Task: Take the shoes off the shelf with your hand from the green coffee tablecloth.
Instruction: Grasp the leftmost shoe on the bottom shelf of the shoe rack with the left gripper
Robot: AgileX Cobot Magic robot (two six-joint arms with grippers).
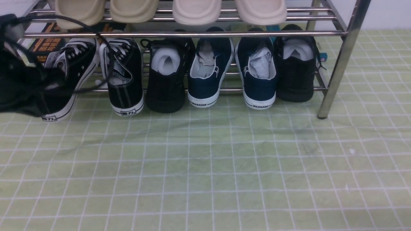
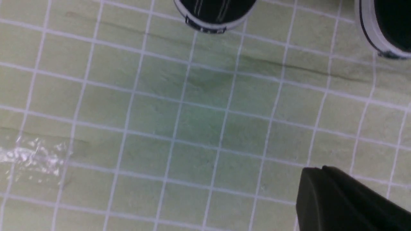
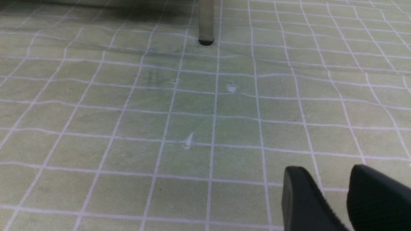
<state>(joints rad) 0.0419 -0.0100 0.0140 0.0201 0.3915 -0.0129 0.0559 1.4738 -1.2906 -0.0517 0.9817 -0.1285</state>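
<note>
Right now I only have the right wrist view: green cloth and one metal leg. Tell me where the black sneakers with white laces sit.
Observer: The black sneakers sit at the left end of the shelf's lower tier, heels toward the robot.
Operator: Now give me the left arm.
Observer: In the front view, the left arm covers part of the leftmost sneaker.
</note>
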